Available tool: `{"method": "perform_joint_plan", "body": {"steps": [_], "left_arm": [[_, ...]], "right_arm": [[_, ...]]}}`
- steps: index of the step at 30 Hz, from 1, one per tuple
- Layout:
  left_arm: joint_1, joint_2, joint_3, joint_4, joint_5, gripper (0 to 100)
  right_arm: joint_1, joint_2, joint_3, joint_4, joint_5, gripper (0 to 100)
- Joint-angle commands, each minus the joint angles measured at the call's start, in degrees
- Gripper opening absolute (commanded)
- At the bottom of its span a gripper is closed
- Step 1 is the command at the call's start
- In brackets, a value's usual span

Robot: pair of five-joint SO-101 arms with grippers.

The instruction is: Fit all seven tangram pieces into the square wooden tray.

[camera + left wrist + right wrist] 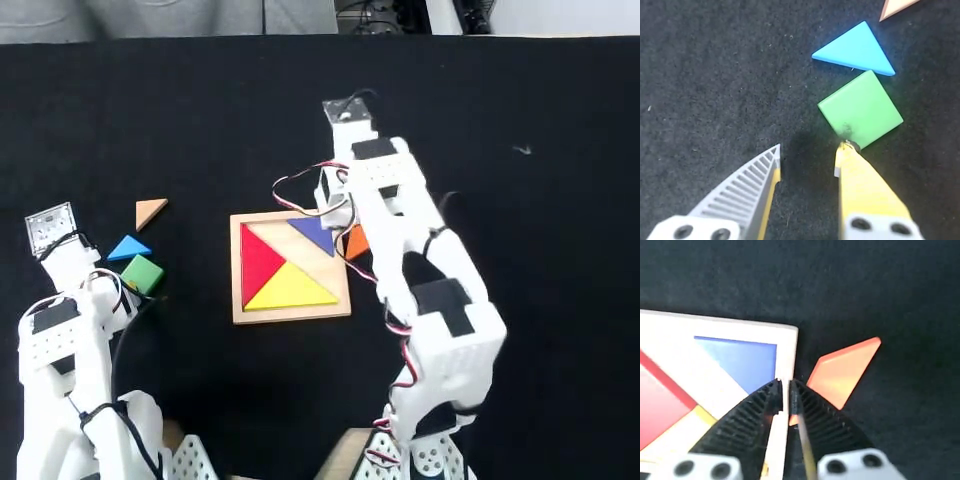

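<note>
Wooden tray (237, 290) held three pieces (290, 268); the orange piece (845, 372) lay beside the closed right claw (785, 383), three more (860, 107) just before the open left claw (811, 147).

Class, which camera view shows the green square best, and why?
The left wrist view: the green square lies close and whole, at a fingertip of the open left gripper, beside the blue triangle. The high view shows it small, near that arm. The right wrist view faces the tray corner.
</note>
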Motion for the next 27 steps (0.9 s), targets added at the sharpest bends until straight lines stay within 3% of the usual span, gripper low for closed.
{"method": "perform_joint_plan", "body": {"steps": [1, 15, 23, 25, 27], "left_arm": [[0.04, -1.05, -0.22, -0.88, -0.35, 18], [0.04, -1.05, -0.22, -0.88, -0.35, 18], [0.04, -1.05, -0.22, -0.88, -0.35, 18], [0.04, -1.05, -0.22, -0.88, -0.35, 18], [0.04, -1.05, -0.22, -0.88, -0.35, 18]], "right_arm": [[1.32, 1.45, -2.86, -0.53, 0.26, 1.5], [8.62, 6.64, -2.95, 5.45, 7.47, 1.5], [9.05, 3.56, -3.03, 6.77, 12.4, 1.5], [9.05, -1.36, -2.59, 7.38, 15.47, 1.8], [9.14, -6.81, -1.71, 7.82, 23.12, 1.8]]}}
